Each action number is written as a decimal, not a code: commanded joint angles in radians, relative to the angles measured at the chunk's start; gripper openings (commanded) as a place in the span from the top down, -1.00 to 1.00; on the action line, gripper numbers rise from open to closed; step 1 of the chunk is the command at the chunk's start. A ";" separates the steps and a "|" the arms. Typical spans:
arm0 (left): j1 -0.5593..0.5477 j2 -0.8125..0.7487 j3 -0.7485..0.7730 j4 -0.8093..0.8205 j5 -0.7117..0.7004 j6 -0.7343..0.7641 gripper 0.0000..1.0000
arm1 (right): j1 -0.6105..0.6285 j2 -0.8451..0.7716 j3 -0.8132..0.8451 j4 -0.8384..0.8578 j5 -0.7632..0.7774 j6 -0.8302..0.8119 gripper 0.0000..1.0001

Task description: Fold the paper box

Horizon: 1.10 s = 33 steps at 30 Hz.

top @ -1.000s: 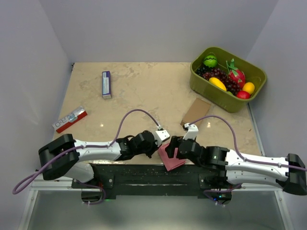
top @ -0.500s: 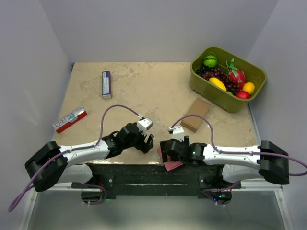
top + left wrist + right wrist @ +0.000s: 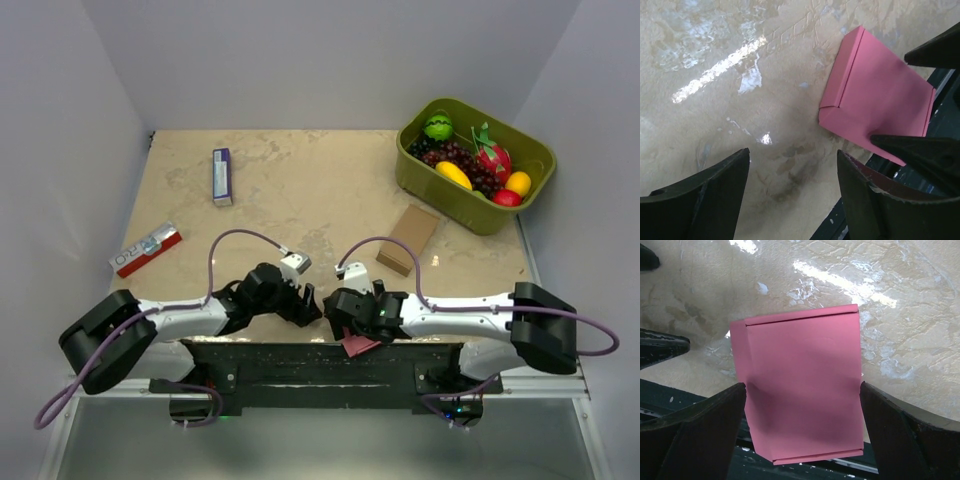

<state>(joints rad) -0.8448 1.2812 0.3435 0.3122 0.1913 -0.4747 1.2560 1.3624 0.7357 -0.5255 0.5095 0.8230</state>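
L gripper (image 3: 792, 160) & R gripper (image 3: 802, 405) are crowding pink box (image 3: 800, 365) at near table (image 3: 300, 190) edge, leaving little gap btwn them; farther back room is opening, brown box (image 3: 408, 239) & bin (image 3: 445, 198) standing close together.

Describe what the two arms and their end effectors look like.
White tubular links and bulky black joints make up the left arm and right arm. A looping purple cable runs along each. The left end effector and right end effector have two black wedge-shaped fingers.

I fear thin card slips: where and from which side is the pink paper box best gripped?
Likely the near end of the paper box, which overhangs the table edge. It lies flat, but fingers can grip it across its width. The open right pincer, above it, could come from the near side.
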 commanded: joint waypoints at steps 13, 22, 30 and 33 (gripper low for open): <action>-0.063 0.230 -0.003 0.266 0.050 -0.067 0.11 | 0.006 0.150 0.076 -0.054 -0.020 0.001 -0.98; -0.129 0.375 0.035 0.359 0.025 -0.062 0.42 | 0.005 0.098 0.007 0.041 -0.088 0.019 -0.97; -0.183 0.394 0.028 0.495 0.004 -0.035 0.48 | 0.003 0.095 -0.033 0.101 -0.137 0.050 -0.96; -0.175 0.347 0.012 0.438 -0.038 -0.010 0.38 | 0.002 0.089 -0.021 0.055 -0.118 0.062 -0.98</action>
<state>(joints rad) -0.9916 1.6398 0.3767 0.8009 0.1719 -0.5270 1.2564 1.4261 0.7418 -0.5606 0.5358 0.7998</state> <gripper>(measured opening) 0.272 0.987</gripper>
